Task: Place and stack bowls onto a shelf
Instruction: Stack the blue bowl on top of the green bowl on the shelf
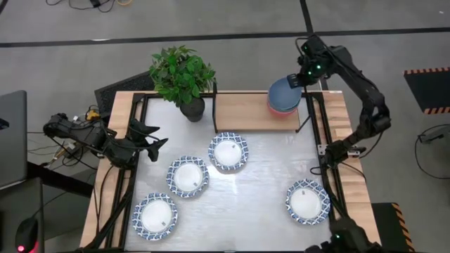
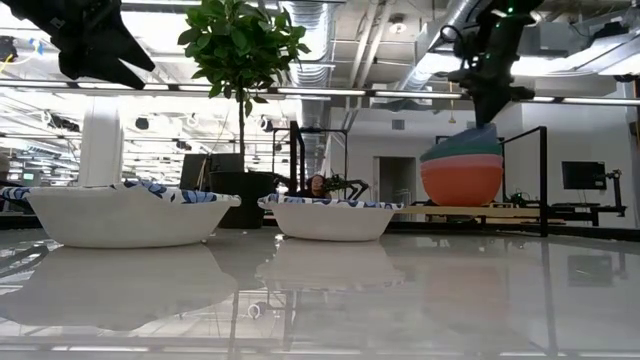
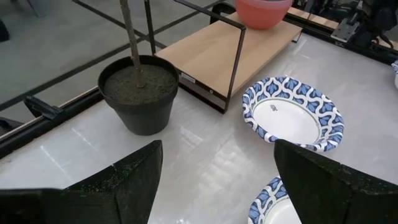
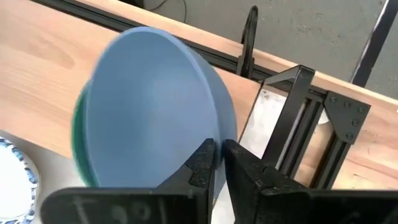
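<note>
Slate blue bowl [image 1: 283, 93]: you are seeing it topping the stack at the right end of the shelf [image 1: 242, 111], nested over a dark green bowl [image 4: 79, 146] and pink bowls [image 2: 461, 180].
Handling: the bowls are looking rigid, thin-walled and smooth; judge them light, slippery at the rim and liable to chip or slide if nudged.
Hold point: you are best pinching the rim wall, one finger inside and one outside; a grip across the full width is looking too broad.
Right gripper [image 4: 217, 162]: it is straddling the blue bowl's rim, fingers nearly together; whether it is gripping or letting go, you cannot tell.
Patterned bowls: four white, blue-rimmed ones [image 1: 228, 151] are waiting on the tabletop [image 1: 264, 190], near of the shelf.
Left gripper [image 1: 153, 137]: it is idling at the table's left edge, fingers spread wide, holding nothing.
Plant pot [image 3: 138, 93]: it is standing just left of the shelf.
</note>
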Controlling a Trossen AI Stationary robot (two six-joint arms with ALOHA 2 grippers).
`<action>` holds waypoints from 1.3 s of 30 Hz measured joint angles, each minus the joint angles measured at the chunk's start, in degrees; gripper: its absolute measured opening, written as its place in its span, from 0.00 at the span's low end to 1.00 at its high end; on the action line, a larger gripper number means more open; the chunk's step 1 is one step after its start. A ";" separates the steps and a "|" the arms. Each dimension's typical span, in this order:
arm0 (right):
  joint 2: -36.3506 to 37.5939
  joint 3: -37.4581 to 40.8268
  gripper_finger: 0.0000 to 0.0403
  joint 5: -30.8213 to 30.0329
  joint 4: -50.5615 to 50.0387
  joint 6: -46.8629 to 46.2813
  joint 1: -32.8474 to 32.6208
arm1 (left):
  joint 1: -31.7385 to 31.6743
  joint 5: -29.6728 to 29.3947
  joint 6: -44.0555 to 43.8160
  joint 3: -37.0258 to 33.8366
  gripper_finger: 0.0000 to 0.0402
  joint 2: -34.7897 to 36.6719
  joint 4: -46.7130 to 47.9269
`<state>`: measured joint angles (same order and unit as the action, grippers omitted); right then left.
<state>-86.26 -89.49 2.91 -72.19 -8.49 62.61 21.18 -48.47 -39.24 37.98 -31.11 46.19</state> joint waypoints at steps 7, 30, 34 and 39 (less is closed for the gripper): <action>-2.11 0.00 0.17 -0.01 -0.25 1.85 -0.30 | 0.01 0.01 -0.02 0.00 0.73 0.00 -0.01; -1.87 -4.42 0.04 -2.39 0.59 1.90 -2.22 | 0.01 -0.40 -0.54 -0.02 0.73 -0.02 0.00; -1.87 -1.04 0.09 -2.54 1.48 2.34 -2.62 | 0.00 -0.40 -0.59 -0.01 0.73 0.00 0.00; -1.92 3.09 0.10 -2.68 2.33 2.40 -2.58 | 0.00 -0.40 -0.92 -0.02 0.73 -0.02 0.00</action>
<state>-88.18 -86.40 0.23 -69.86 -6.09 60.03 21.18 -48.86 -40.17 37.95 -31.14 46.19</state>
